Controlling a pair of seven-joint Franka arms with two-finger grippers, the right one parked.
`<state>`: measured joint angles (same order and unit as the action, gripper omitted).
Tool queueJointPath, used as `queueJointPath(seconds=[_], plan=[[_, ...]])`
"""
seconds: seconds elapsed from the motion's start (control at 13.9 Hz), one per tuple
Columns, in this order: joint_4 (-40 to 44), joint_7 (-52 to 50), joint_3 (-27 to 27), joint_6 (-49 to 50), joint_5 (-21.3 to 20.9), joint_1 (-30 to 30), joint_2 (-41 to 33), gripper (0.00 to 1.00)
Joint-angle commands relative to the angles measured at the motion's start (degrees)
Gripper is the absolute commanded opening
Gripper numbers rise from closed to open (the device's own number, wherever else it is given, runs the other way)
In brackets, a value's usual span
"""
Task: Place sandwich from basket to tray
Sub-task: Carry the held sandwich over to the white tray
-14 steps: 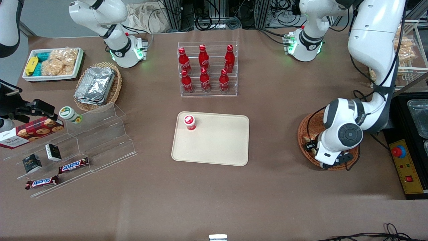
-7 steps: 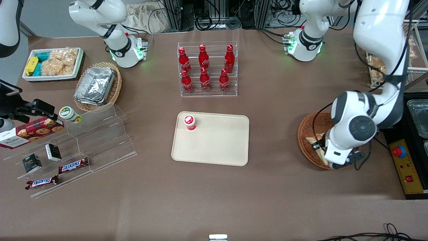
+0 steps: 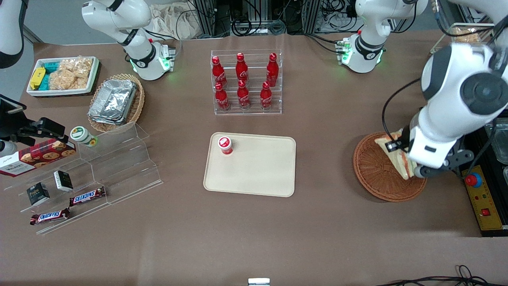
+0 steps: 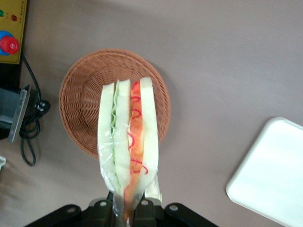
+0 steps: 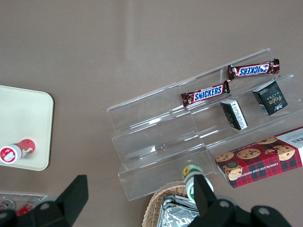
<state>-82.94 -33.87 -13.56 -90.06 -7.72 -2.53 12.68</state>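
Note:
My left gripper [image 4: 125, 212] is shut on the sandwich [image 4: 128, 142], a wrapped wedge of pale bread with green and red-orange filling, pinched at its narrow end. The sandwich [image 3: 395, 153] hangs in the air above the round orange-brown wicker basket [image 3: 377, 174], which now shows nothing else inside; the basket [image 4: 85, 94] lies well below. In the front view the gripper [image 3: 408, 165] is mostly hidden under the wrist. The beige tray [image 3: 254, 174] lies in the middle of the table, toward the parked arm from the basket; its corner [image 4: 270, 175] shows in the wrist view.
A small red-capped cup [image 3: 225, 144] stands on a corner of the tray. An acrylic rack of red cola bottles [image 3: 246, 81] stands farther from the front camera than the tray. A yellow control box with a red button [image 3: 480, 194] sits beside the basket.
The left arm has risen out of the basket with the sandwich in its gripper, lifting it well above the wicker. The basket's inside is now uncovered.

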Motion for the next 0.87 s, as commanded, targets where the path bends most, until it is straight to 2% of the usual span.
queueJointPath(seconds=[0.0, 0.29, 0.43, 0.51, 0.79], plan=[[8.2, -3.0, -5.7, 8.1, 0.5, 0.0, 1.2, 0.00], [9.0, -17.5, -17.3, 8.4, 0.5, 0.0, 1.6, 0.00], [8.8, -25.0, -22.4, 6.7, 0.4, 0.0, 5.1, 0.00], [8.4, -28.0, -24.0, 4.0, 0.1, -0.6, 7.2, 0.00], [6.4, -34.2, -23.8, -6.7, -1.9, -4.9, 17.3, 0.00]])
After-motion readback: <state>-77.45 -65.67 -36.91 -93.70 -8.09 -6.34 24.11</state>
